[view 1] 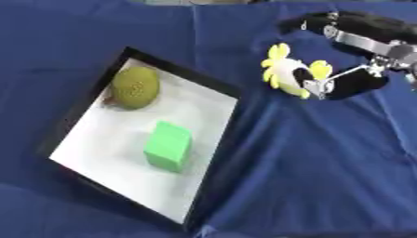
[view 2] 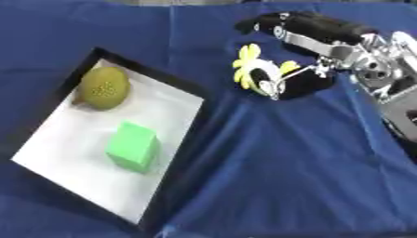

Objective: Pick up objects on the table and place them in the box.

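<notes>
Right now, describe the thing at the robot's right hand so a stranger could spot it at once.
Start at the box, the black-rimmed white tray on the blue cloth. Just past its far right corner, the right hand is open at a soft toy. It is white with yellow petal-like flaps, unlike the green block and the bumpy olive fruit inside the box.

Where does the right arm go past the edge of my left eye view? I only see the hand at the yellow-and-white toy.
Observer: The right eye view shows part of the silver wrist behind the right hand, whose fingers are open at the toy.
Operator: And beyond the wrist?
Observer: The forearm is out of that view, past its right edge.
</notes>
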You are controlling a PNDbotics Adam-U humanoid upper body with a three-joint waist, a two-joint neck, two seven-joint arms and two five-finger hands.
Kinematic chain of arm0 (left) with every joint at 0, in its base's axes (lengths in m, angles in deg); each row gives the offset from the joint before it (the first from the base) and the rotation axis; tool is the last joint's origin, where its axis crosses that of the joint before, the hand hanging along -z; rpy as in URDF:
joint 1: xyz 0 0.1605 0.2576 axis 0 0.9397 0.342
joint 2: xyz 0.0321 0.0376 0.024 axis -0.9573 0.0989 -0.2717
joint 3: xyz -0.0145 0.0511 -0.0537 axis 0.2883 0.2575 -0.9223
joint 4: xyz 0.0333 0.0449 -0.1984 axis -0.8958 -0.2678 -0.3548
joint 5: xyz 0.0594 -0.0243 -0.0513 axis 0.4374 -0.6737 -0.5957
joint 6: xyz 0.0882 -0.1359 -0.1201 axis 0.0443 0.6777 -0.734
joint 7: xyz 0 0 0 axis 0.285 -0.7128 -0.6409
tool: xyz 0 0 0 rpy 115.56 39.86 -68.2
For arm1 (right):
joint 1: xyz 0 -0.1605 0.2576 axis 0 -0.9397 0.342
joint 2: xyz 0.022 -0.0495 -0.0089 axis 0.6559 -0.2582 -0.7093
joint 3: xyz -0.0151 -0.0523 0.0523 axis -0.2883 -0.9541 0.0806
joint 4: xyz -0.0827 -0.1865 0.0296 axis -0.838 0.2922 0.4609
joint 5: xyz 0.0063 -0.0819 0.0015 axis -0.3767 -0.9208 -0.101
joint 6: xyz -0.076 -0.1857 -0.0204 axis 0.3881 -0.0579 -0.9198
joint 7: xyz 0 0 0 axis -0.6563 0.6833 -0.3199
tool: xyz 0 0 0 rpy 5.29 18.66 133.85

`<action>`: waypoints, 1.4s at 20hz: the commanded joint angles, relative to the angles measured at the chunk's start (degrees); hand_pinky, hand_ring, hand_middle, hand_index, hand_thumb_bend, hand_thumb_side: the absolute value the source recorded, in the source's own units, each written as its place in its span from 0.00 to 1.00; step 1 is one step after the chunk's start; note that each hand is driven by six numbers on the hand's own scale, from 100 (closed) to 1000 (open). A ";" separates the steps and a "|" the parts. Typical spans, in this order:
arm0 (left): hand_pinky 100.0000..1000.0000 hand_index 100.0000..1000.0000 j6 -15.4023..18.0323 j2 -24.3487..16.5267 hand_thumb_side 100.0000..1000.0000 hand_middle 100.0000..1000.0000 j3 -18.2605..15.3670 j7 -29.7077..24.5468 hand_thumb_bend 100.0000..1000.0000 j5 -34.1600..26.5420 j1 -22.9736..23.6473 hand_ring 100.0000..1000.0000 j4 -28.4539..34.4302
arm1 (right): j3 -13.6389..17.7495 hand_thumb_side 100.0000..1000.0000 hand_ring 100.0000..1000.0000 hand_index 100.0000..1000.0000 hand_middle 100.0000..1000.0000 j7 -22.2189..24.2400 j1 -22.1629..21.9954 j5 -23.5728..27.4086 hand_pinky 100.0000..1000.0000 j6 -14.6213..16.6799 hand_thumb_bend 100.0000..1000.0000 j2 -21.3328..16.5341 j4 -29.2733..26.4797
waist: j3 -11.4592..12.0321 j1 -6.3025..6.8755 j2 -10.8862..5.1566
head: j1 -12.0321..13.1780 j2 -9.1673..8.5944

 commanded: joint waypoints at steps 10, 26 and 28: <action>0.86 0.84 -0.07 -1.29 0.70 0.70 -0.13 -0.72 0.14 -0.82 -0.50 0.77 0.26 | -0.34 0.22 1.00 1.00 0.88 -1.07 0.90 -9.22 0.97 0.79 0.00 1.62 8.16 | -0.02 0.36 0.50 | -0.73 -1.66; 0.87 0.84 -0.06 -1.15 0.71 0.70 -0.13 -0.99 0.14 -1.37 -0.43 0.77 -0.01 | -2.03 0.55 1.00 1.00 0.89 -0.20 3.32 -9.80 0.99 0.57 0.00 4.48 19.46 | 0.20 0.57 1.33 | -1.57 -2.17; 0.87 0.84 -0.05 -1.15 0.71 0.70 -0.13 -0.98 0.14 -1.41 -0.43 0.77 -0.04 | -2.06 0.55 1.00 1.00 0.89 -0.14 3.41 -9.62 0.99 0.60 0.00 4.52 19.79 | 0.19 0.58 1.34 | -1.58 -2.17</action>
